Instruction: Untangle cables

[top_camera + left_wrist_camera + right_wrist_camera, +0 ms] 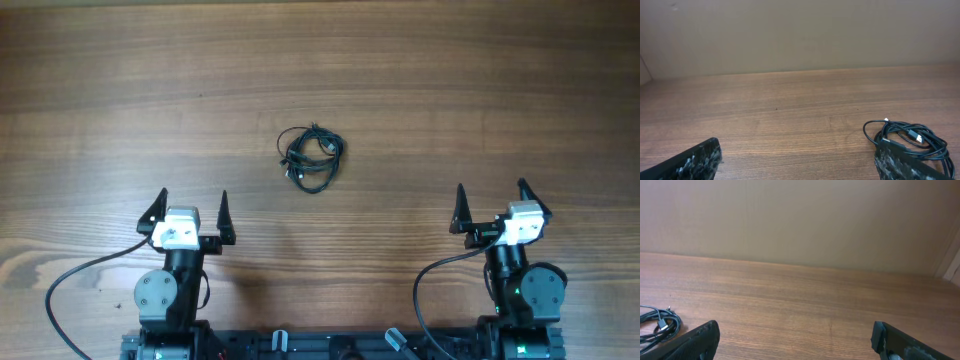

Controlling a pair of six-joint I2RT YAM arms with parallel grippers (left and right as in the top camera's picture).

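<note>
Cables [312,158], bunched in a small knot on the table [100,100] ahead of and between the left pincer [193,196] and the right pincer [490,188], could be pulled tighter if several strands were pinched together; both pincers are spread wide, with nothing held or touched.

Bare table [470,90] all around cables [310,157]

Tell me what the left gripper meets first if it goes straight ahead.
The way looks free: only bare table ahead of the left gripper. The cables lie off to its right, probably outside that line.
</note>
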